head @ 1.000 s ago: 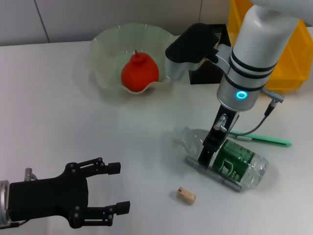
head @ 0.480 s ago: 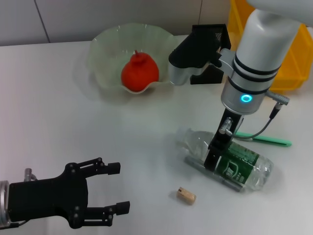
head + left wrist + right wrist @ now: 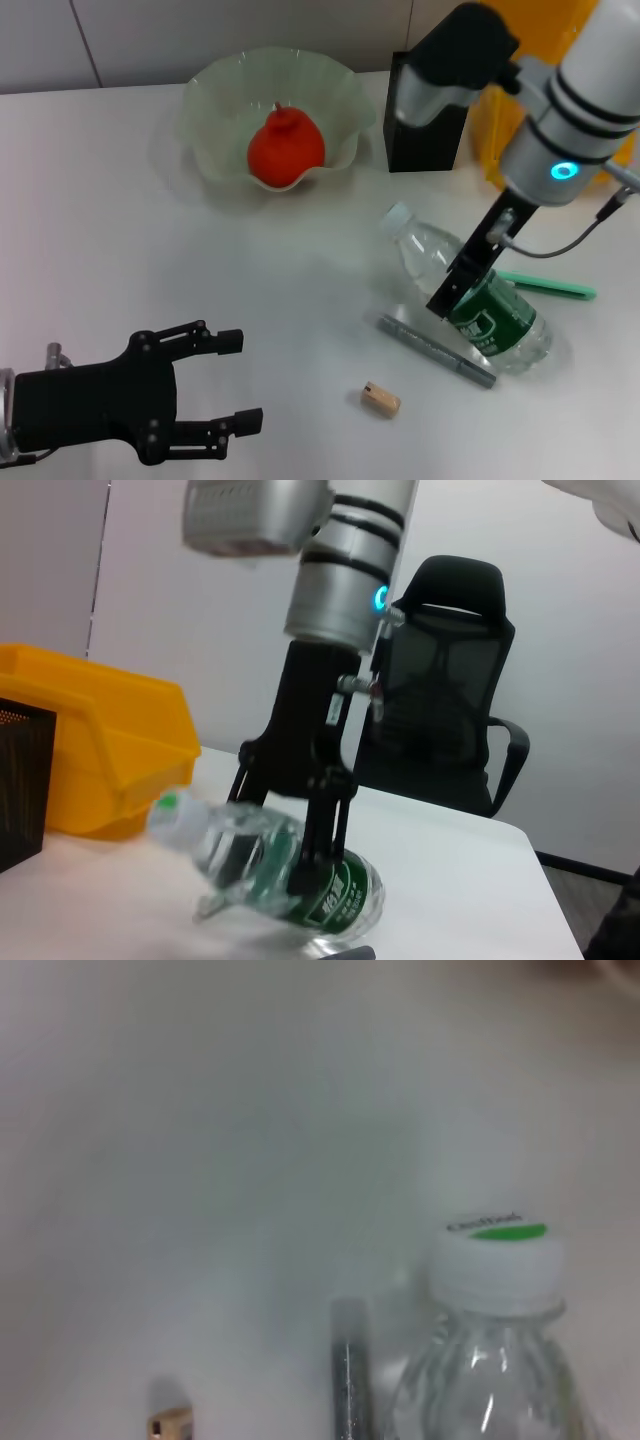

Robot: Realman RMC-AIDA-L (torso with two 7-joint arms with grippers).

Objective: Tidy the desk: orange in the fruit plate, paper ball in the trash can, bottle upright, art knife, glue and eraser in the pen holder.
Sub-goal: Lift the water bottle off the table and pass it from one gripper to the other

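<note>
My right gripper (image 3: pixel 462 288) is around the clear bottle (image 3: pixel 480 305) at its green label and holds it tilted, white cap (image 3: pixel 398 215) raised toward the far left, base on the desk (image 3: pixel 120 230). The left wrist view shows this grip (image 3: pixel 290 830) on the bottle (image 3: pixel 265 865). The orange (image 3: pixel 285 148) lies in the green fruit plate (image 3: pixel 215 100). The eraser (image 3: pixel 381 399) lies near the front. The black pen holder (image 3: pixel 425 135) and the yellow trash can (image 3: pixel 492 140) stand at the back right. My left gripper (image 3: pixel 240 382) is open and empty at the front left. The paper ball is out of view.
A grey pen-like tool (image 3: pixel 435 350) lies on the desk beside the bottle's base, on the near side. A green flat tool (image 3: pixel 548 288) lies right of the bottle. A cable hangs from my right wrist. An office chair (image 3: pixel 445 680) stands beyond the desk.
My right gripper has swung up and right with the bottle, raising its cap end off the desk. The grey tool is now fully uncovered. My left arm has not moved.
</note>
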